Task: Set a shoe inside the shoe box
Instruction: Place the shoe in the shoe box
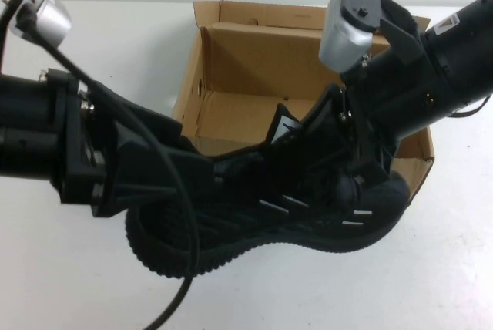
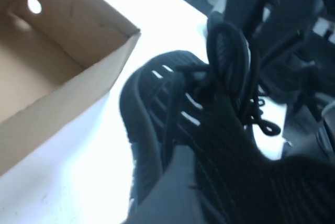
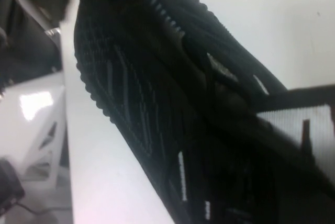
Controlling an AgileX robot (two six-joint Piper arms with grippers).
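Gripping stage: black lace-up sneaker [image 1: 262, 222] held above white desk [image 1: 62, 268], just before brown cardboard box [image 1: 254, 60]. Right claw [image 1: 358, 180] clenched on its tongue; left claw [image 1: 192, 168] at heel, grip unclear. Next: move over box wall.

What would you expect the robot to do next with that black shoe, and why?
Probably move it over the box: the shoe is held above the table, outside the open shoe box. The right gripper grips its tongue; the left gripper sits at its heel.
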